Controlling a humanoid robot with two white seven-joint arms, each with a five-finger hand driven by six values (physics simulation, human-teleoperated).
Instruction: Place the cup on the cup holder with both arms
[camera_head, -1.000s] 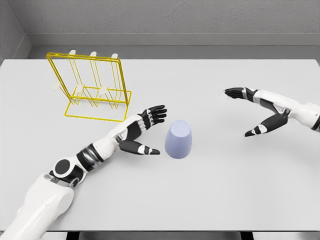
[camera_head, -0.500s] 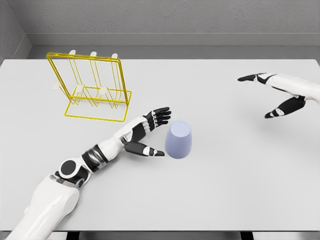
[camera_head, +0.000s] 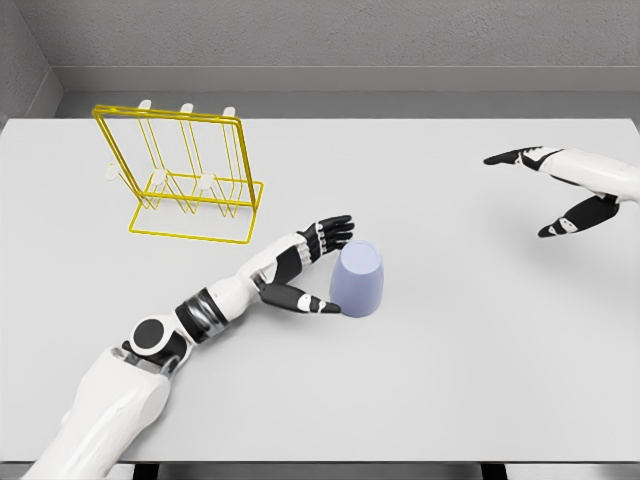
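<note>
A pale lavender cup (camera_head: 358, 279) stands upside down near the middle of the grey table (camera_head: 450, 360). My left hand (camera_head: 328, 262) is right against the cup's left side, fingers spread open, thumb low near the cup's rim and the other fingers by its top. It does not grip the cup. The yellow wire cup holder (camera_head: 187, 175) with white-tipped pegs stands at the back left. My right hand (camera_head: 540, 190) hovers open far to the right, well away from the cup.
A grey wall runs along the table's back edge. Between the holder and the cup lies my left hand.
My left hand has slid right until it reaches the cup's side. My right hand drew away to the right and up, then nearly stopped. The cup has not moved.
</note>
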